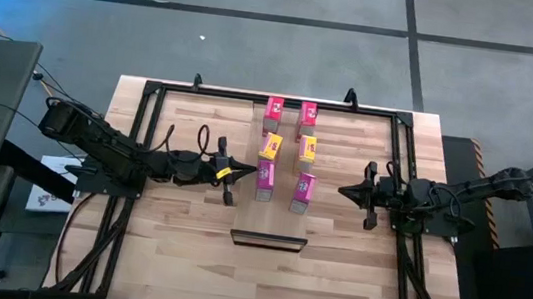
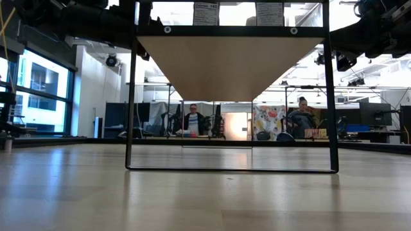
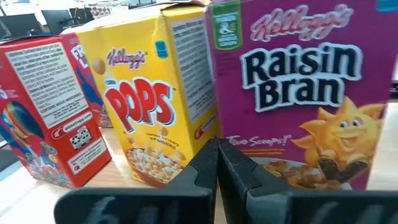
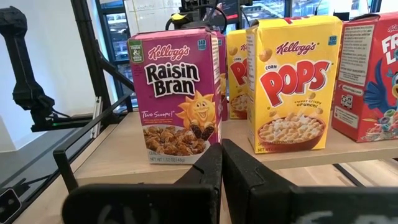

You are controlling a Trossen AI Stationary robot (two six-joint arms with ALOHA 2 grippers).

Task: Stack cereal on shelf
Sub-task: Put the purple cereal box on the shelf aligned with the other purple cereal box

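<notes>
Six cereal boxes stand upright in two rows on the shelf (image 4: 298, 152), a raised light-wood plank with a dark bar (image 1: 267, 238) at its near end. The rows run red (image 1: 273, 110) (image 1: 308, 115), yellow (image 1: 270, 146) (image 1: 307, 149) and magenta (image 1: 265, 175) (image 1: 303, 189). My left gripper (image 3: 217, 165) is shut and level at the left of the shelf. It points at the gap between a yellow box (image 3: 149, 99) and a magenta box (image 3: 305, 93), close in front of them. My right gripper (image 4: 222, 168) is shut, level and farther off on the right, facing a magenta box (image 4: 177, 93).
A black tube frame (image 1: 153, 86) runs around the work area, and its legs (image 2: 131, 96) carry the shelf above the tabletop. Bare butcher-block tabletop (image 1: 262, 280) lies toward the near edge. Two people (image 2: 191, 122) (image 2: 302, 119) sit in the room beyond.
</notes>
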